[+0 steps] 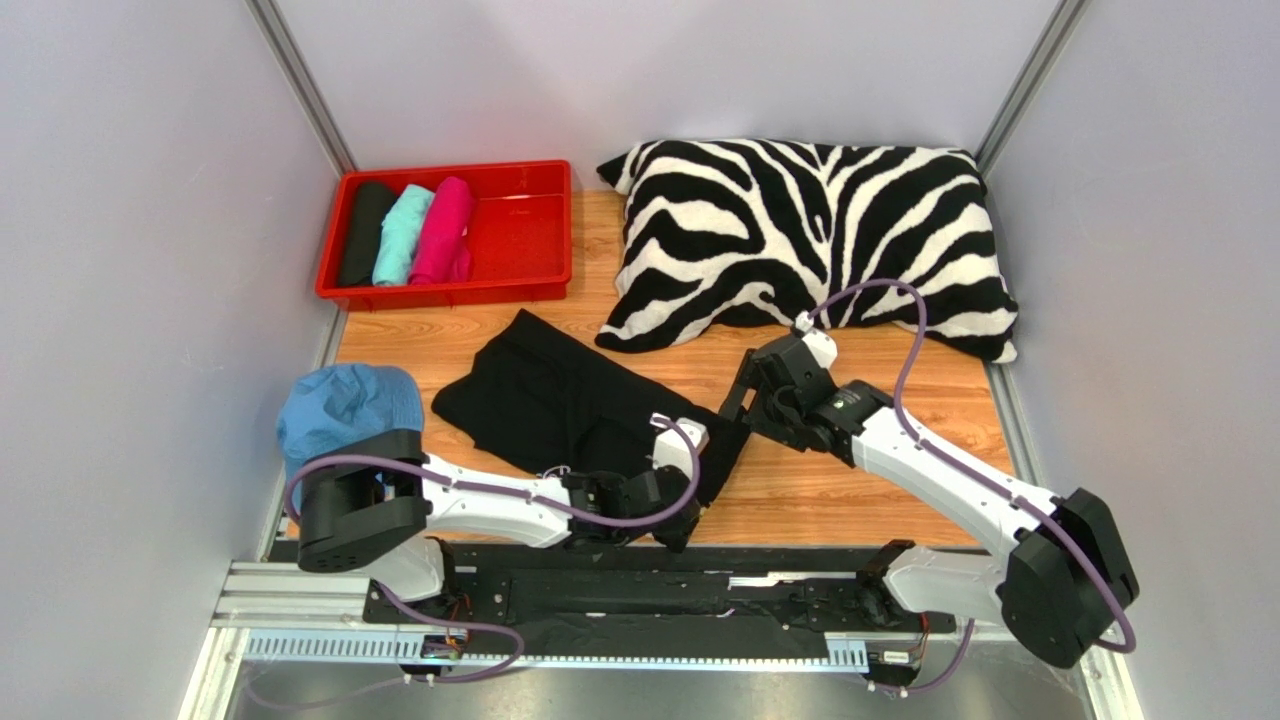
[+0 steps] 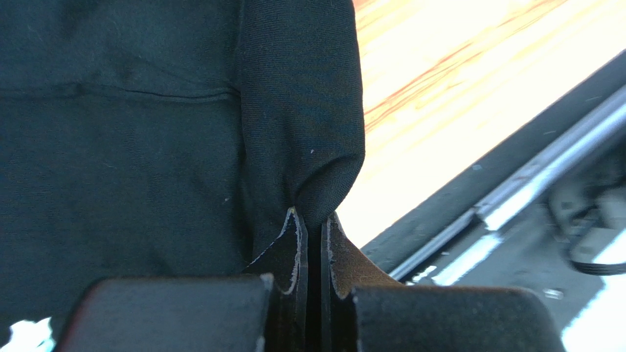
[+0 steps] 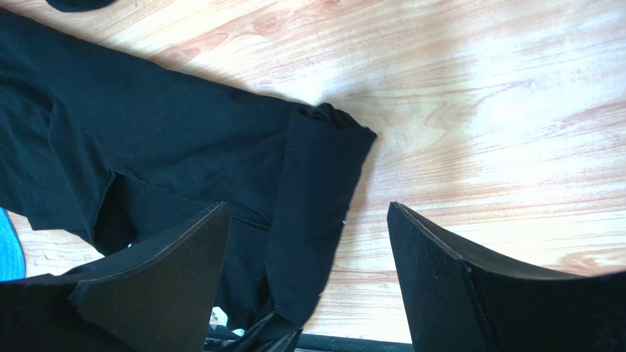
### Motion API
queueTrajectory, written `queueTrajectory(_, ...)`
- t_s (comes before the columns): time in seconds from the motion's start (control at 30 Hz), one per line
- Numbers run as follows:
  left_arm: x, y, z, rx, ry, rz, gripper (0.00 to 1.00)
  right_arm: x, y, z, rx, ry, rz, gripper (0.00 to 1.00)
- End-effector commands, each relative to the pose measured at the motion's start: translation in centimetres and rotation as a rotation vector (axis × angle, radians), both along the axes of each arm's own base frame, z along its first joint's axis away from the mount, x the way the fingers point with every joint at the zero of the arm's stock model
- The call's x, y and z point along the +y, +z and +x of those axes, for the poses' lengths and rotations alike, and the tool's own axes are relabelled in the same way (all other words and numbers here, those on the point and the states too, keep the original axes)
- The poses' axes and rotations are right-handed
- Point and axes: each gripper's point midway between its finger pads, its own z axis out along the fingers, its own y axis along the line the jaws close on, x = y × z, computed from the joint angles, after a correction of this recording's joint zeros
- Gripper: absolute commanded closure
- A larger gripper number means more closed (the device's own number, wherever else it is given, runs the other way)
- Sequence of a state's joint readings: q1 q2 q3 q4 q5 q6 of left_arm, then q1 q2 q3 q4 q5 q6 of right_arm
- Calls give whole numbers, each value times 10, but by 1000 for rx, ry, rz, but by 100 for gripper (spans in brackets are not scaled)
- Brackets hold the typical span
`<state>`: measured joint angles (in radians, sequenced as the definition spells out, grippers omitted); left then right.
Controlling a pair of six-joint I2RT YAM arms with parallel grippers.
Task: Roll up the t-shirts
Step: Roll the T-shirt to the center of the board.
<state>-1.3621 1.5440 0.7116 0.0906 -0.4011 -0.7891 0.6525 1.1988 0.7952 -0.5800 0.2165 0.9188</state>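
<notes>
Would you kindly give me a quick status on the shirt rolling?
Left pincer shut on black t-shirt edge. Right pincer open above it. Nothing blocking.

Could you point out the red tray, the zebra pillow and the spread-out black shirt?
red tray (image 1: 526,228), overhead view: its bare floor.
zebra pillow (image 1: 812,240), overhead view: its middle.
black t-shirt (image 1: 553,395), overhead view: middle of the spread cloth.

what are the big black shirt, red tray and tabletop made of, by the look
Large black t-shirt: soft matte knit, probably cotton; limp folds, stitched seam. Red rectangular tray: likely moulded plastic, smooth, uniform colour. Tabletop: wood or wood-look laminate; grain streaks, glossy glare.
</notes>
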Motion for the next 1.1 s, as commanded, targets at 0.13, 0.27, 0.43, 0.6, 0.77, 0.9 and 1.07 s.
queueTrajectory(0.13, -18, 34, -7, 217, 3, -367, 100, 14, -14, -10, -45, 17, 113, 19)
queueTrajectory(0.27, -9, 29, -6, 269, 26, -396, 100, 23, -19, -11, -54, 24, 146, 22)
queueTrajectory(0.43, -1, 23, -5, 314, 48, -416, 100, 29, -30, -7, -43, 17, 133, 22)
queueTrajectory(0.6, 4, 19, -4, 331, 62, -414, 100, 35, -35, 0, -44, 12, 118, 23)
queueTrajectory(0.77, 5, 20, -6, 338, 51, -417, 100, 29, -49, 6, -14, -27, 55, 28)
queueTrajectory(0.9, 2, 20, -9, 333, 13, -418, 100, 27, -47, 10, 32, -43, -20, 58)
queueTrajectory(1.07, -8, 19, -14, 334, -52, -418, 100, 7, -53, 8, 104, -67, -177, 82)
